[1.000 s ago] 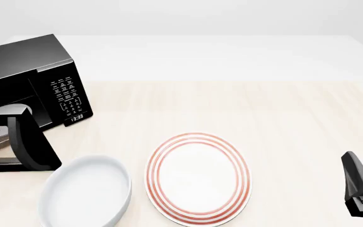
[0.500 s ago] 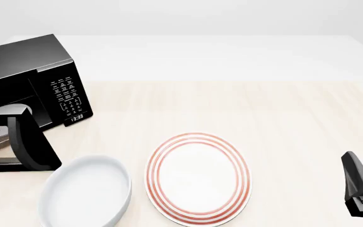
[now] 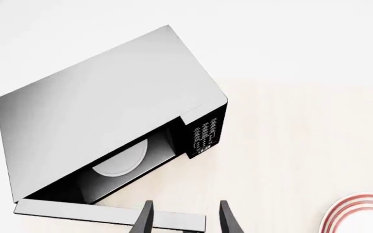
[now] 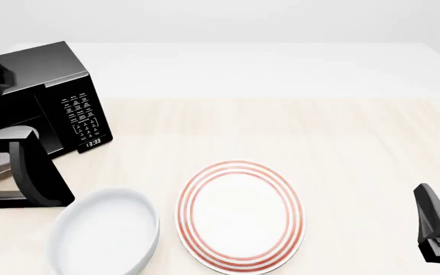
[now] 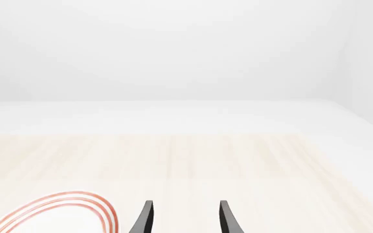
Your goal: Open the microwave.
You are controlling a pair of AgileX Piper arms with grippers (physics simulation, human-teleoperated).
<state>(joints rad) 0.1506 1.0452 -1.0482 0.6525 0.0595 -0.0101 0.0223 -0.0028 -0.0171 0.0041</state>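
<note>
The left pincer (image 3: 185, 218) hangs spread and empty above the microwave (image 4: 48, 94), which sits at about ten o'clock on the worktop (image 4: 281, 126). Its door (image 4: 32, 166) stands swung wide, baring the pale turntable (image 3: 118, 160), so the opening looks done and little seems left. The right pincer (image 5: 185, 218), also spread and empty, waits at four o'clock. The clock (image 4: 91, 142) reads 13:33; the keypad lettering is too small to read.
</note>
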